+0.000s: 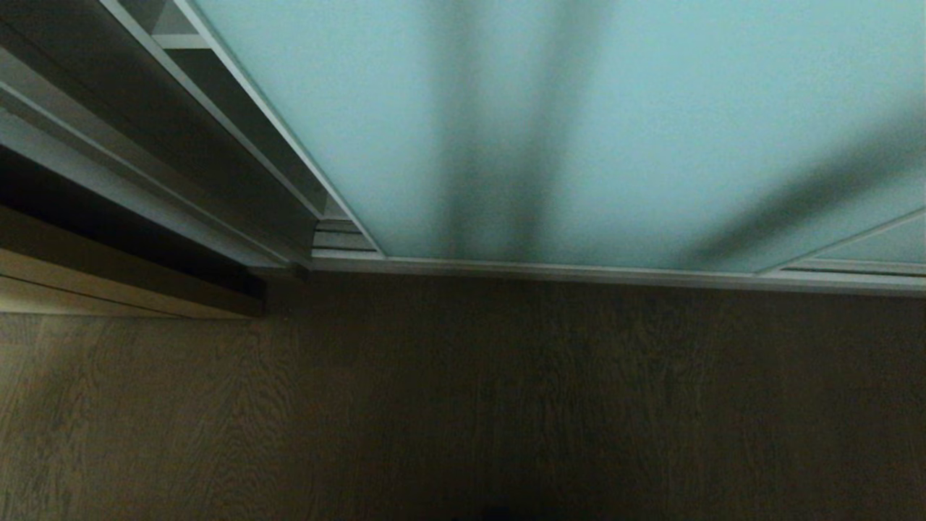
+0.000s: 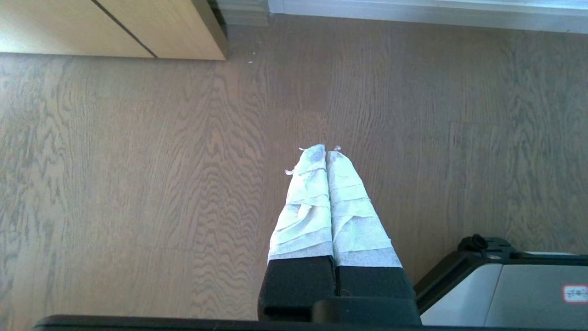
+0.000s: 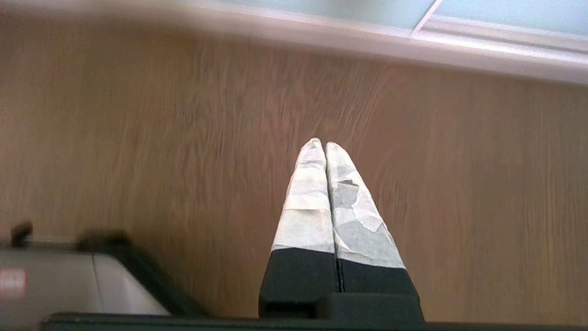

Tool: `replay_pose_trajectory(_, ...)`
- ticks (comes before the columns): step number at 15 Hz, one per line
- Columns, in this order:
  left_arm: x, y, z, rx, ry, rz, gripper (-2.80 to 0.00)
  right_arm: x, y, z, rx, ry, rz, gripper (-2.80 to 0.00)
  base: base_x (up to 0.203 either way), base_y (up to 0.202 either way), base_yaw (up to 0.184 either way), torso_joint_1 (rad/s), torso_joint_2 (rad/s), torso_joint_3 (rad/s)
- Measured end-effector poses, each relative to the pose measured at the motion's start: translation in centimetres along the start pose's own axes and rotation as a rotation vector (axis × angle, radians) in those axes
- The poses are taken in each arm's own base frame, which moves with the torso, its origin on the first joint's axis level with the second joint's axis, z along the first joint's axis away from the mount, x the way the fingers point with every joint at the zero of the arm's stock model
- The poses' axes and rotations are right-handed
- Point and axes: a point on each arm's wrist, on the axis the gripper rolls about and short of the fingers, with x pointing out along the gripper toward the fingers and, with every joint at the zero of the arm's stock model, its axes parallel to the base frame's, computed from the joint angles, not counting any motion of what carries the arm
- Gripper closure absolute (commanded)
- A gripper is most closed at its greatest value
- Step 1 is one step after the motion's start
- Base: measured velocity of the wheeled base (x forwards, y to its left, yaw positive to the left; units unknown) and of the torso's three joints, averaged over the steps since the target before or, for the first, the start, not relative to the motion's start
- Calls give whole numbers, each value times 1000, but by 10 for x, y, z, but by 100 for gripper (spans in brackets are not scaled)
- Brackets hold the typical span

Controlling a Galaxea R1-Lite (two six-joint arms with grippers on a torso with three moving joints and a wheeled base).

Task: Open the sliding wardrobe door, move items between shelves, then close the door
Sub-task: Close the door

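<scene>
1. Across the 12 to 3 o'clock part of the head view: the sliding wardrobe door (image 1: 579,123), frosted pale blue-green glass in a thin silver frame, standing on its bottom track (image 1: 615,273). Dark vertical shadows show through the glass; contents behind it cannot be made out.
2. At 10 o'clock: a narrow gap beside the door's edge, with a white shelf (image 1: 182,41) edge visible inside.
3. At 9 o'clock: a light wood panel (image 1: 108,289) low by the floor.
4. Wood-grain floor (image 1: 463,405) fills 4 to 8 o'clock.
5. Left gripper (image 2: 326,151): taped fingers pressed together, empty, pointing forward over the floor, near the robot base (image 2: 505,285).
6. Right gripper (image 3: 325,145): taped fingers pressed together, empty, over the floor, short of the door track.
</scene>
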Motion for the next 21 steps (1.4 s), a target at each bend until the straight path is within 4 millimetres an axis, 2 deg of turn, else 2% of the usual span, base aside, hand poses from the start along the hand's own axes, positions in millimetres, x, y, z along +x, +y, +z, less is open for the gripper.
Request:
replay_pose_trajectory(1, 0, 0, 0, 0, 0, 0, 0, 0, 0, -4, -2, 39, 6, 0, 0, 0, 0, 0, 0, 0)
replay_pose_trajectory(18, 0, 0, -1, 4, 10, 0, 0, 0, 0, -4, 21, 42, 7, 0, 0, 0, 0, 0, 0, 0)
replay_pose_trajectory(20, -2, 0, 4, 7, -5, 3, 0, 0, 0, -4, 21, 42, 7, 0, 0, 0, 0, 0, 0, 0)
replay_pose_trajectory(21, -6, 0, 20, 10, -57, 1, 0, 0, 0, -4, 21, 42, 7, 0, 0, 0, 0, 0, 0, 0)
